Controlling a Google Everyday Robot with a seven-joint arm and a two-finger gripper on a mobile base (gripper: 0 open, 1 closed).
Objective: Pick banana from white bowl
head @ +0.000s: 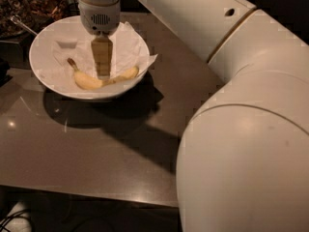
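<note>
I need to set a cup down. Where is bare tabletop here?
Bare tabletop lies in front of the white bowl, out to the near edge and the robot arm. Crowded: the bowl, where the gripper hangs over the banana, and the dark food containers behind.

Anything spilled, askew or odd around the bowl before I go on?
Nothing serious. The paper liner is crumpled and one corner pokes over the white bowl's right rim. The banana lies whole inside, gripper down at its middle.
</note>
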